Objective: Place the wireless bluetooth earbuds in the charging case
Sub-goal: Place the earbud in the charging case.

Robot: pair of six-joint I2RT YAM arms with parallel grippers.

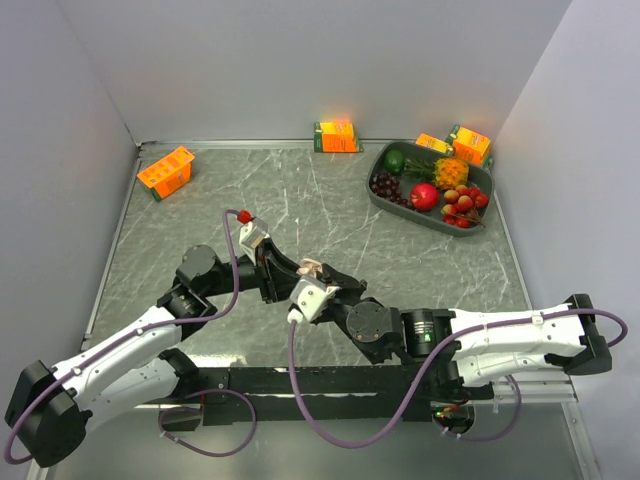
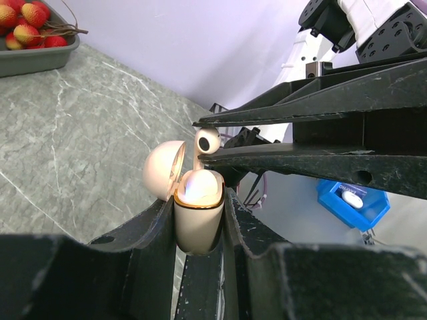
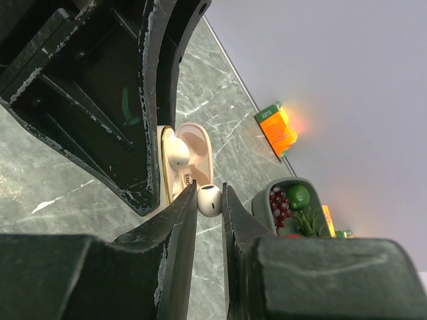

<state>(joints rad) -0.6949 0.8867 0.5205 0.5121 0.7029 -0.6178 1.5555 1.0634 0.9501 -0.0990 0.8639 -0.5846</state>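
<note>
Right, the left fingers (image 2: 197, 233) are clamped on the lower body of the charging case (image 2: 198, 200). They hold it upright above the tabletop (image 2: 80, 133), with the lid (image 2: 162, 170) hinged open to one side. The right fingers (image 3: 209, 190) are pinched shut on a single earbud (image 3: 209, 201), whose round head shows at the very tips.

What the coming move turns on is how that earbud lies over the mouth of the case. From the left wrist, the head sits just above the gold rim, a little toward the side away from the lid. A pale stem seems to run down from it toward the opening, roughly in line with the case's long axis. I judge what remains is a short push straight down, done by the right arm while the left only steadies.

The right wrist gives me what the left cannot: a look into the open case. There I see the hollow of the lid and a pale rounded shape in one well, possibly an earbud already seated. I cannot tell whether the well under my earbud is free. The stem is hidden between the fingers there.

From the top camera, both wrists meet mid-tabletop and the case is only a pale speck. The fruit tray (image 1: 380, 195) lies well apart at the far right.
</note>
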